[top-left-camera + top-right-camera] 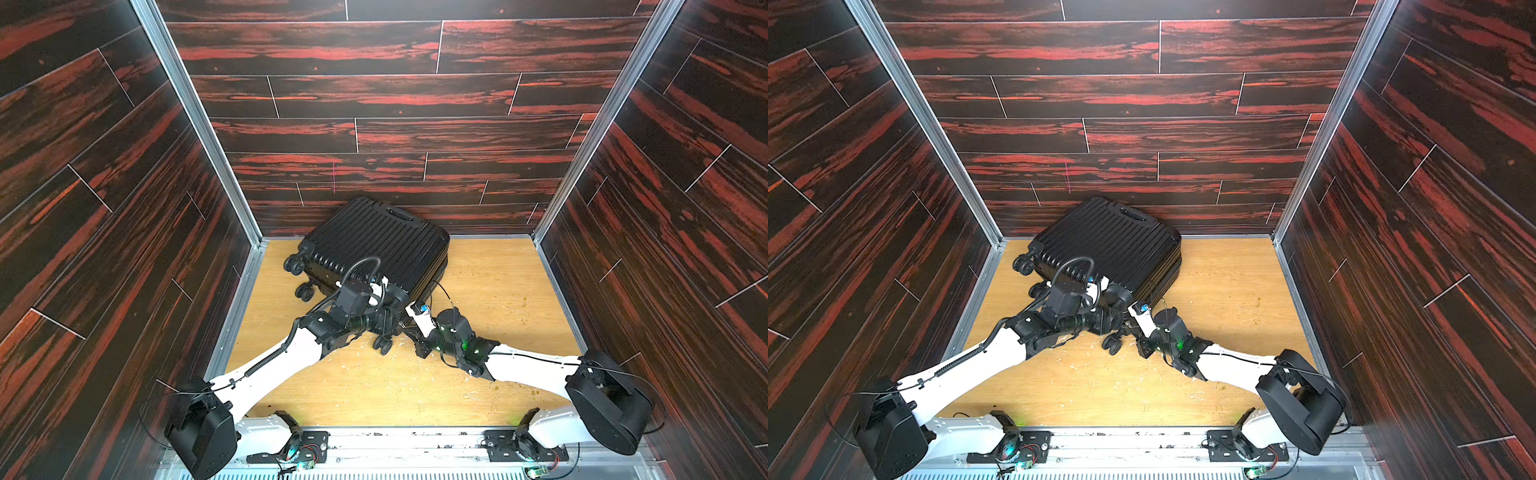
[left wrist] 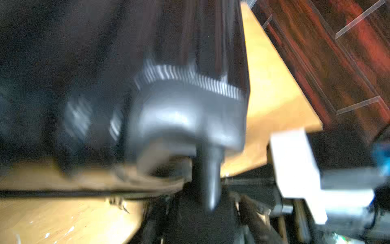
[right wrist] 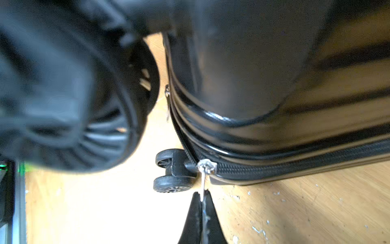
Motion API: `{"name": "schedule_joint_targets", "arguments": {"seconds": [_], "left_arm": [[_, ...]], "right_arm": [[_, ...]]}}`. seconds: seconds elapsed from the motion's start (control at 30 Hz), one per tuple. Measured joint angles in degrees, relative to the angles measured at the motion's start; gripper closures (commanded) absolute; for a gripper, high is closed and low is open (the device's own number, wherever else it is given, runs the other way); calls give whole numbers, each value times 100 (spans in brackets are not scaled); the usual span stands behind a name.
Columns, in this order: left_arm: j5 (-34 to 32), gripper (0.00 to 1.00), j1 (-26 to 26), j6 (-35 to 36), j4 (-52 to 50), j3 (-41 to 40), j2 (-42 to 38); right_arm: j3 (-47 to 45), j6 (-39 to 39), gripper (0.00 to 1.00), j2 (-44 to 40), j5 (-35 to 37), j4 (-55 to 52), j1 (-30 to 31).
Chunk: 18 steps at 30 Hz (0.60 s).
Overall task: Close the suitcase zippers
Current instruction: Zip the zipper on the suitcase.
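Right wrist view | suitcase [image 1: 374,245] lies at the back left of the bench [image 1: 498,291] | my right gripper [image 3: 202,197] pinches the zipper pull [image 3: 203,186] beside a wheel [image 3: 173,171] | left gripper [image 1: 388,309] blurred, can't tell its state | risk: I think the thin tab slips free if I tug off the track line.

The scene is seen in both top views from high above the near edge, looking down and forward across the table [image 1: 498,291] to the suitcase [image 1: 374,237] by the back wall [image 1: 395,95]. In the left wrist view the suitcase's corner is shown very near and blurred. In the right wrist view the zipper pull [image 3: 205,165] and a wheel [image 3: 173,183] are seen from low and close. Suitcase and table are shared by all views.
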Motion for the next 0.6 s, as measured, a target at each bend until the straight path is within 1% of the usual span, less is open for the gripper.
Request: {"name": "schedule_joint_targets", "arguments": {"seconds": [0.03,0.07,0.17,0.27,0.33,0.37,0.4,0.53,0.6], "left_arm": [[-17,5,7,46,-24,98,-4],[20,1,7,85,-111,177,-37],[-136,0,-46,284,-439,442,-160],[-597,0,13,444,-699,638,-393],[-887,0,166,560,-953,739,-619],[-938,0,297,586,-1084,804,-697],[-955,0,557,605,-1283,940,-763],[-874,0,1864,793,-1976,1547,-787],[-944,0,2332,1021,-2223,1707,-787]], "right_arm": [[-9,31,100,-4,33,7,28],[-13,50,100,-9,68,24,48],[-33,96,100,-11,133,39,66],[-35,103,100,-11,153,44,74],[-35,103,100,-11,162,42,74],[-35,103,100,-11,164,42,74],[-35,103,100,-11,168,44,74],[-35,103,100,-11,170,42,74],[-35,103,100,-11,173,42,74]]}}
